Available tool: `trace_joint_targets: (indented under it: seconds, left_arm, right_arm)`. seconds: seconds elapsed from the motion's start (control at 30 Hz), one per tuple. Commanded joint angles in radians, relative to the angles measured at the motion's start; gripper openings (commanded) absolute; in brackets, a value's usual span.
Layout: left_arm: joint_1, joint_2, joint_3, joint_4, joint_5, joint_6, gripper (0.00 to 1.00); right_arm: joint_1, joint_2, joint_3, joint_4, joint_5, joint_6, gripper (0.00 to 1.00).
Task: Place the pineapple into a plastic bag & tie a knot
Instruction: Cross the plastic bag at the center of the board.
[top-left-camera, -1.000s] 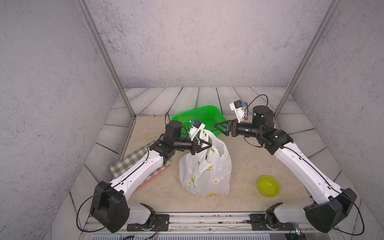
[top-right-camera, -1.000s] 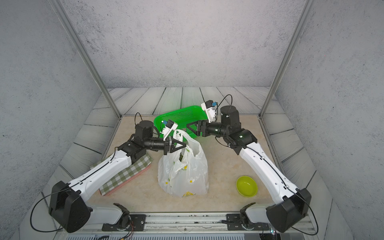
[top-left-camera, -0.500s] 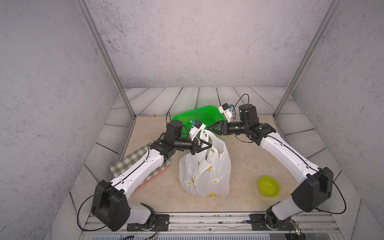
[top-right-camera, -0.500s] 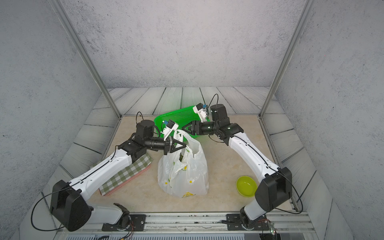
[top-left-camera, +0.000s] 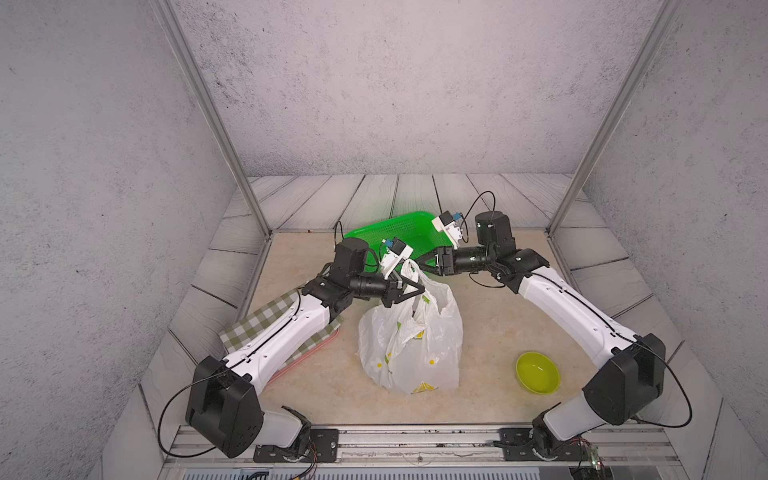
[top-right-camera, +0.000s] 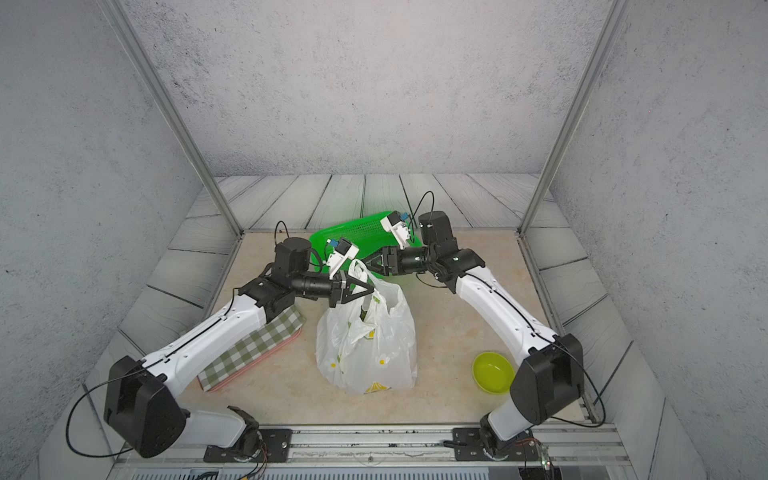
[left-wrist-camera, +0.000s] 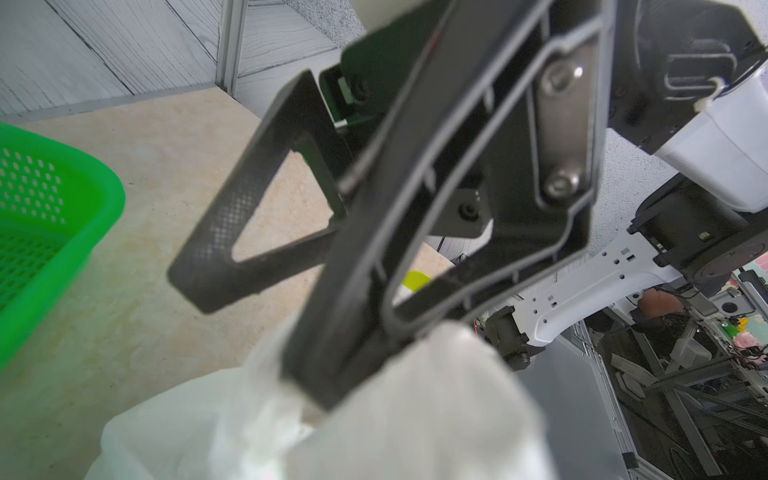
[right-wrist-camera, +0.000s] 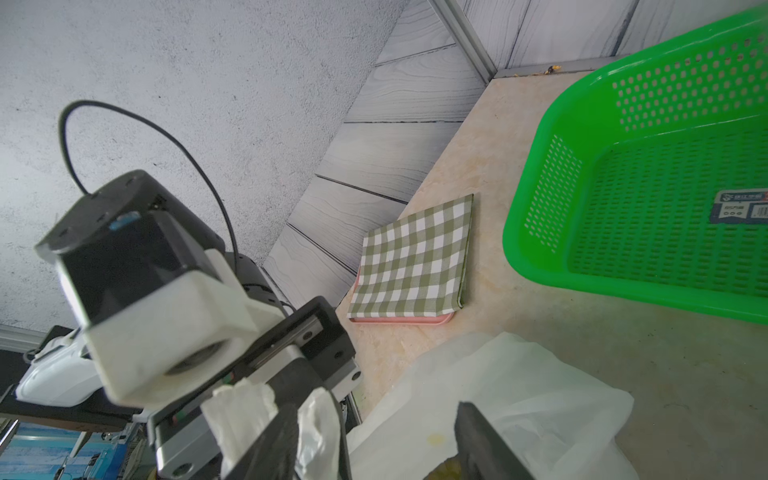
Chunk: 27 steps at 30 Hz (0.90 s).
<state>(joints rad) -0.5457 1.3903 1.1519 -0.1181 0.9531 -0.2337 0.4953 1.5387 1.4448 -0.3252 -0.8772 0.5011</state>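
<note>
Where the metal rail (top-left-camera: 415, 436) runs along the near edge, both arms are bolted down and reach away over the beige tabletop (top-left-camera: 490, 332). A yellow-green bowl (top-left-camera: 537, 372) sits near the right arm's base, well apart from everything else.

Left of the bowl, in the middle of the table, the plastic bag (top-left-camera: 415, 353) stands bulging. It is white and crinkly, printed with daisies and lemon slices, and its base rests on the table in both top views. Something dark shows inside its mouth, too hidden to name. At the left, partly under the left arm, a checked cloth (top-left-camera: 266, 320) lies on a pink tray (top-left-camera: 307, 357).

Farther back, the left gripper (top-left-camera: 415, 286) is clenched on the bag's upper edge. The left wrist view shows its fingers (left-wrist-camera: 324, 365) pressed together, with white plastic bunched around them. A handle loop (top-left-camera: 409, 268) sticks up just beyond this grip.

Just past it, on the far right side of the bag top, the right gripper (top-left-camera: 424, 264) points at that loop with its jaws parted. In the right wrist view its fingers (right-wrist-camera: 482, 440) stand apart over the bag, one of them right against the bunched handle, and nothing is pinched between them.

Farthest back, the green basket (top-left-camera: 399, 230) sits behind both grippers, with a label (right-wrist-camera: 744, 205) on its floor.
</note>
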Motion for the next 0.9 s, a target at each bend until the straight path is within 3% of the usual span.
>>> trace_joint_targets:
  seconds: [0.0, 0.27, 0.5, 0.87]
  left_arm:
    - [-0.004, 0.005, 0.034, 0.006, 0.012, 0.010, 0.00]
    - [-0.004, 0.004, 0.037, 0.004, 0.000, -0.002, 0.00]
    - [-0.003, 0.012, 0.029, -0.008, -0.062, -0.032, 0.04]
    - [-0.002, 0.033, -0.004, -0.010, -0.076, -0.062, 0.08]
  right_arm:
    - [0.016, -0.037, -0.027, 0.007, -0.034, -0.010, 0.58]
    - [0.021, -0.067, -0.041, 0.016, 0.010, -0.001, 0.29]
    - [0.022, -0.140, -0.100, 0.056, 0.159, 0.017, 0.03]
    - [0.022, -0.216, -0.124, 0.061, 0.318, -0.003, 0.00]
